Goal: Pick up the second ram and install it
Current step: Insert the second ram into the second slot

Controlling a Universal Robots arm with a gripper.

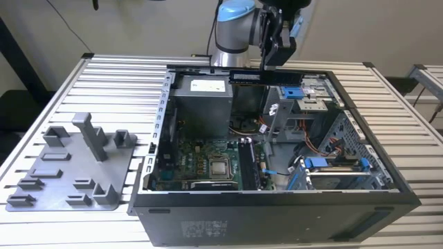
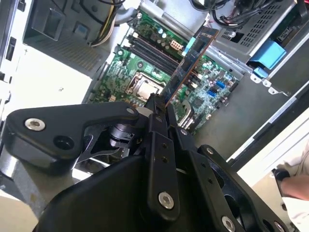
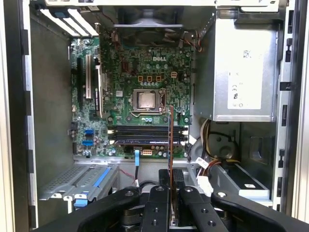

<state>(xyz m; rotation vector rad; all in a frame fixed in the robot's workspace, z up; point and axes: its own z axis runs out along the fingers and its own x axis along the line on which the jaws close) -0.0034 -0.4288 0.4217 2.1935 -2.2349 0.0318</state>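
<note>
Slatted tabletop [image 1: 118,78], open computer case [image 1: 277,212] — above its edge by the arm [image 1: 232,31]'s base we see the gripper [image 1: 274,66] clamped on the second ram [image 1: 264,77], a long, flat, dark strip.

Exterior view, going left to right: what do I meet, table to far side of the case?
Grey holder tray → power supply → ram, held above the case by the pincer → drive bay.
</note>
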